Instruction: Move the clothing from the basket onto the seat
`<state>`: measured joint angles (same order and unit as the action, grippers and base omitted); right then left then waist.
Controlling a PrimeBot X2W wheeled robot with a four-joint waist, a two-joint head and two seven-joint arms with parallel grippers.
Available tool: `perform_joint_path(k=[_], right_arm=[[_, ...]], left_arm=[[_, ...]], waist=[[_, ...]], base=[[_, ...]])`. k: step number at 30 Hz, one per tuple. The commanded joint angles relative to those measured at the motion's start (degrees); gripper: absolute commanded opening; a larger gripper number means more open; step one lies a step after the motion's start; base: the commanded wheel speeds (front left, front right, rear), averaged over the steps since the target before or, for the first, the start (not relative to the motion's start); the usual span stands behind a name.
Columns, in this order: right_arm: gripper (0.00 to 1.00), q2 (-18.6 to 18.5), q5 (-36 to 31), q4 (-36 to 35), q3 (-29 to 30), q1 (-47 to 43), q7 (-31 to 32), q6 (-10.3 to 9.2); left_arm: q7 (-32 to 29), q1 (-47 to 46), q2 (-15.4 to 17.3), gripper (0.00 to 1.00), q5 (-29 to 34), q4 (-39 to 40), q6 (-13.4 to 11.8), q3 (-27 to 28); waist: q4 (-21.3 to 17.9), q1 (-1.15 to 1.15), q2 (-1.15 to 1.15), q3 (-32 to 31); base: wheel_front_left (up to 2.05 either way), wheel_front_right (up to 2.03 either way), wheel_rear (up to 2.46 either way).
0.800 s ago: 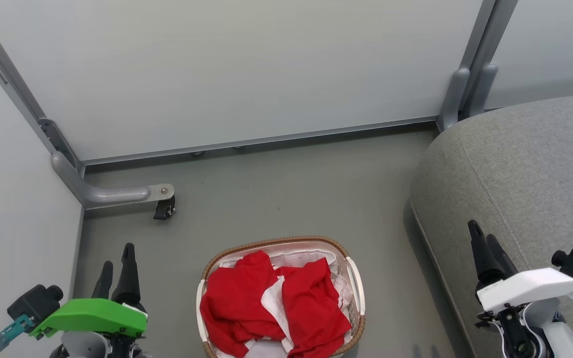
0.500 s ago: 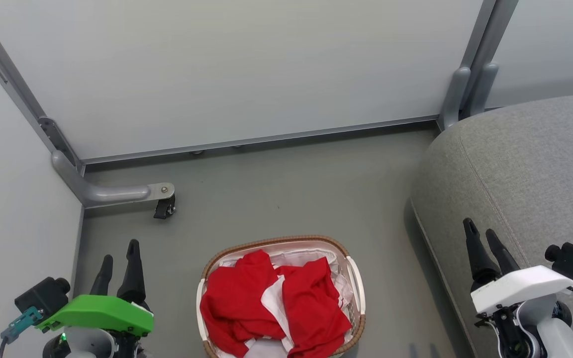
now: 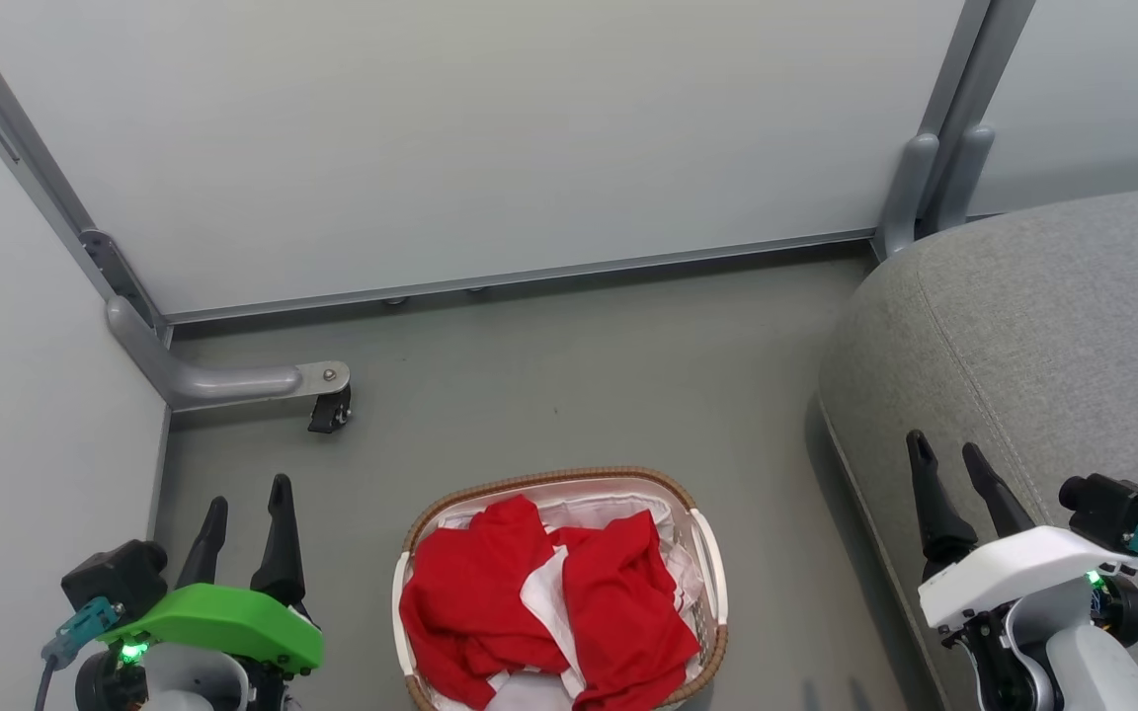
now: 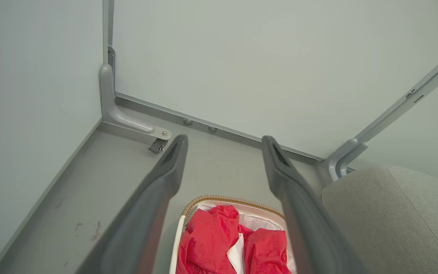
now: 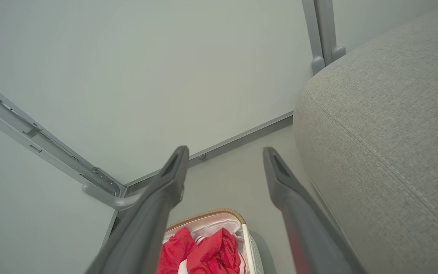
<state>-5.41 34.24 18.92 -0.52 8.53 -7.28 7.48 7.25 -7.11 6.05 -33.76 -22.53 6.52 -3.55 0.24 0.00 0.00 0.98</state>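
Red clothing (image 3: pixel 618 612) lay heaped in the basket (image 3: pixel 554 474) near the seat (image 3: pixel 1053 326); left gripper (image 3: pixel 249 494) and right gripper (image 3: pixel 942 443) both hung wide open, holding nothing.

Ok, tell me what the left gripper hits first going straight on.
The left gripper likely meets the white back panel, passing above the basket; depth is unclear.

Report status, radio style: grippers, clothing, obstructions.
Left gripper open, empty. Right gripper open, empty. Clothing in basket, untouched. Nothing between basket and seat.
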Motion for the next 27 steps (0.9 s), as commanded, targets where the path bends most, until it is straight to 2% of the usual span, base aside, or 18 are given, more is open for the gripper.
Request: perform_joint_path(k=[1, 27], right_arm=[[1.00, -0.3, -1.9, -0.2, 0.0, 1.2, -0.6, 0.01], [1.00, 0.4, -16.5, 3.0, 0.3, 1.9, -4.2, 0.02]], left_arm=[[0.7, -1.6, 0.1, 1.00, 1.9, 0.1, -0.2, 0.0], [4.3, 0.0, -2.2, 1.00, 14.5, -1.9, 0.3, 2.2]], waist=[[0.0, 0.00, 0.00, 0.0], [0.0, 0.00, 0.00, -0.1]], base=[[0.00, 0.00, 0.00], [0.00, 0.00, 0.00]])
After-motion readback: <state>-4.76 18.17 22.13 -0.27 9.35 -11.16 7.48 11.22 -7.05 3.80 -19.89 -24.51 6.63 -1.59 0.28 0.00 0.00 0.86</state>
